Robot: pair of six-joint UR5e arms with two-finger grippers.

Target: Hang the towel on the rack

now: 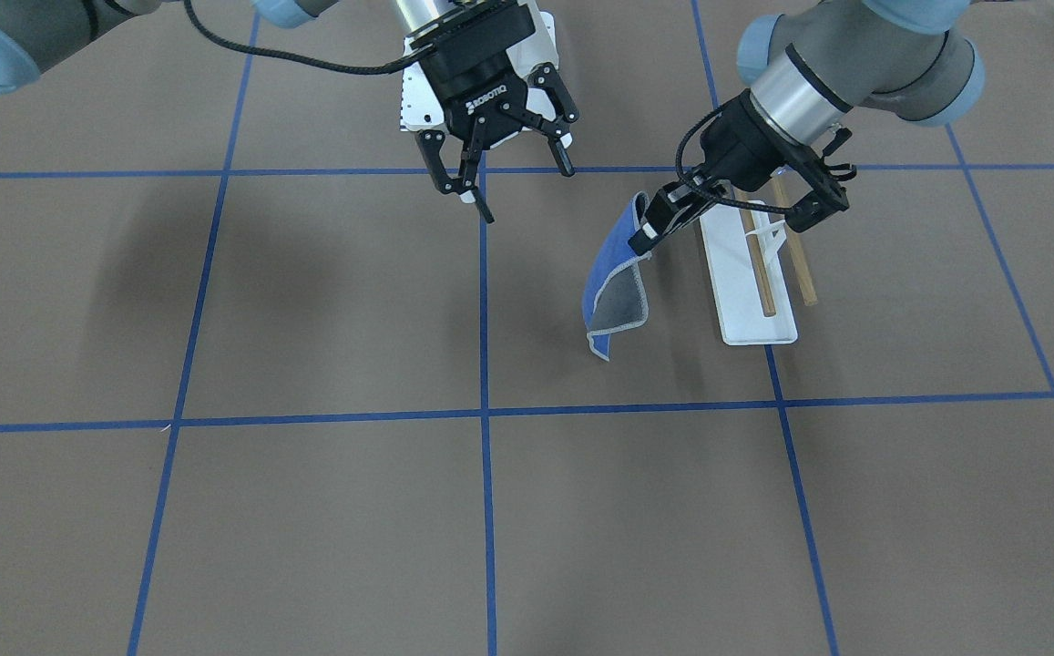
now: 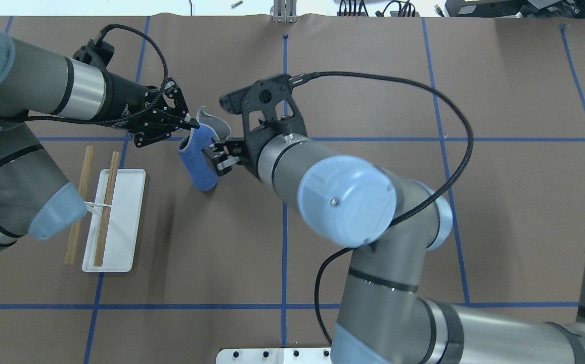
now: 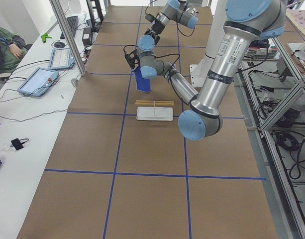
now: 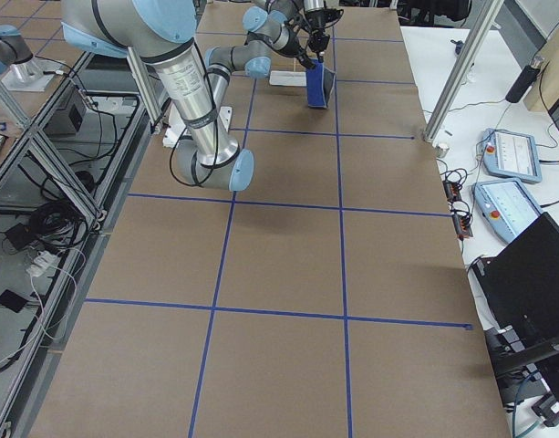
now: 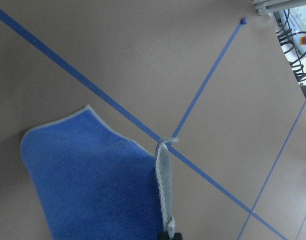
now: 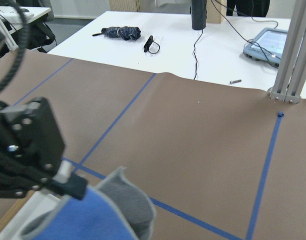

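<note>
The towel [image 1: 613, 273] is a small blue cloth with a pale stitched edge and a grey underside. It hangs folded from my left gripper [image 1: 647, 239], which is shut on its upper edge. It also shows in the overhead view [image 2: 198, 164] and the left wrist view [image 5: 93, 175]. The rack [image 1: 750, 282] stands just beside the towel, with a white base and two wooden dowels [image 1: 800, 264]. In the overhead view the rack [image 2: 125, 202] lies below the left gripper [image 2: 187, 121]. My right gripper [image 1: 517, 187] is open and empty, close to the towel's other side [image 2: 218, 157].
Brown table paper with a grid of blue tape lines [image 1: 484, 415]. The white bolted robot pedestal [image 1: 413, 100] is behind the right gripper. Operator desks with tablets [image 3: 40, 79] run along the table's far side.
</note>
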